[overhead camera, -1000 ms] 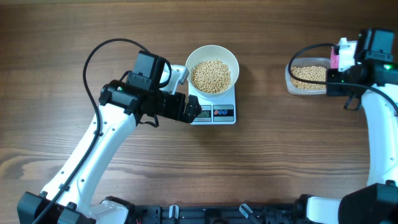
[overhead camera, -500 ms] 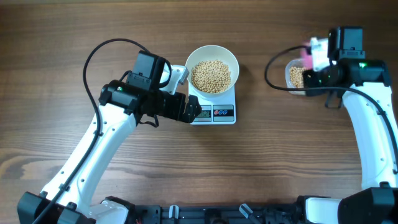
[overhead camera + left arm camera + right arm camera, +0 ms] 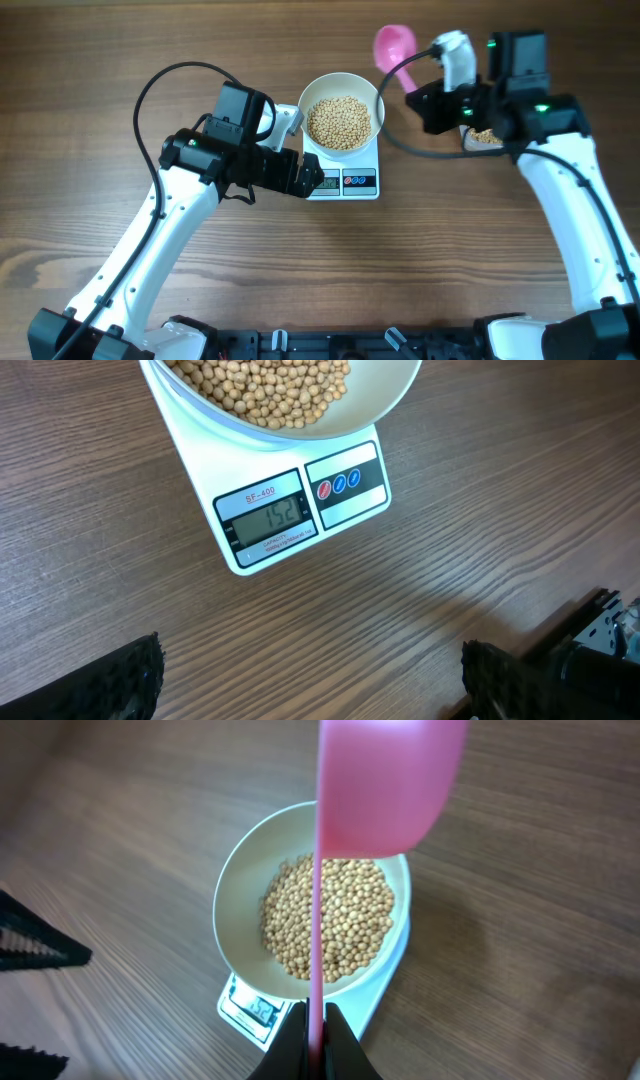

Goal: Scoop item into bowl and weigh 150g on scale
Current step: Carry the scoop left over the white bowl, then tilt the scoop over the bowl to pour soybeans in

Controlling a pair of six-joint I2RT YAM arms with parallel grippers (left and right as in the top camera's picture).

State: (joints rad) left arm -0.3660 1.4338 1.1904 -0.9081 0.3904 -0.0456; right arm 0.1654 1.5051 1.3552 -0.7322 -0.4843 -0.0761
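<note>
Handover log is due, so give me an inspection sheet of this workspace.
Surface: wooden table, brown grain.
Job's things: white bowl of beans on scale; display looks like 152.
Also for the job: clear container with beans, mostly hidden by the right arm.
Grippers: left gripper open, empty; right gripper shut on pink scoop.
Cables: black cables loop by both arms.
Surroundings: nothing seen.
</note>
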